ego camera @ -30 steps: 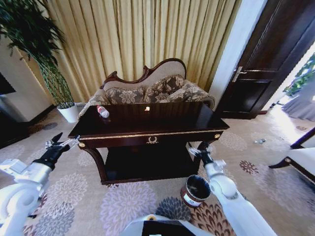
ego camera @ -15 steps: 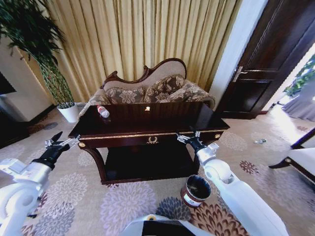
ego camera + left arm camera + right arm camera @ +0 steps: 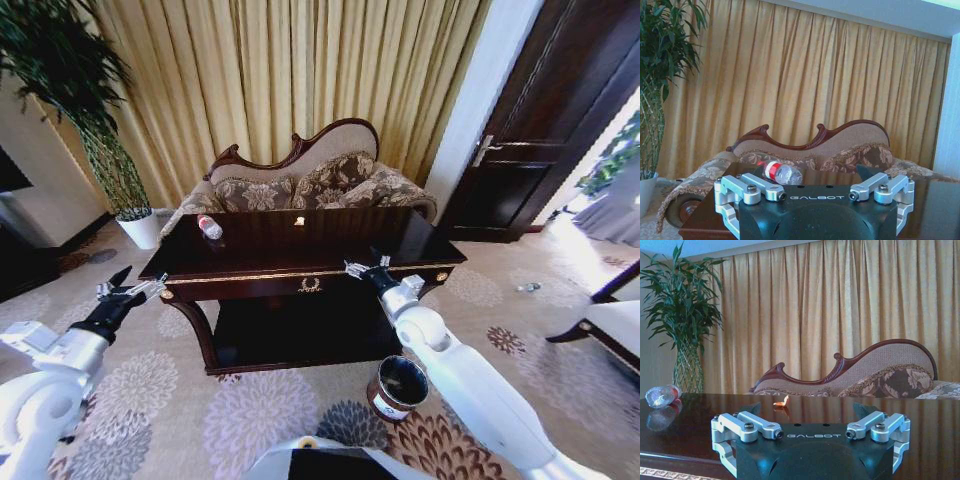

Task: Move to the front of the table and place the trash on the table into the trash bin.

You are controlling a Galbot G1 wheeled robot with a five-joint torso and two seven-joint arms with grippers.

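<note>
at the centre of the head view stands the table (image 3: 300,262), and the robot faces its front edge, so the drive up to it looks done as far as the pictures show. nothing has gone into the trash bin (image 3: 397,387) yet by the look of it: it sits on the carpet at lower right of centre, just beside the right arm and below the tabletop's right end, its mouth dark. the trash (image 3: 298,221) lies as a small pale scrap on the glossy tabletop, toward its far edge near the middle; in the right wrist view it shows as a small orange-tinted scrap (image 3: 780,402) at mid frame, well apart from the jaws. a plastic bottle (image 3: 209,227) with a red label lies on its side at the upper left of the tabletop. whether a second scrap is there i cannot tell. picking up and dropping is all left to do.

the right gripper (image 3: 365,269) hovers at the tabletop's front edge, right of the gold emblem, its jaws spread wide and holding nothing, touching nothing that i can see. the left gripper (image 3: 130,292) hangs off the tabletop's left corner at left of frame, jaws likewise spread and empty.
</note>
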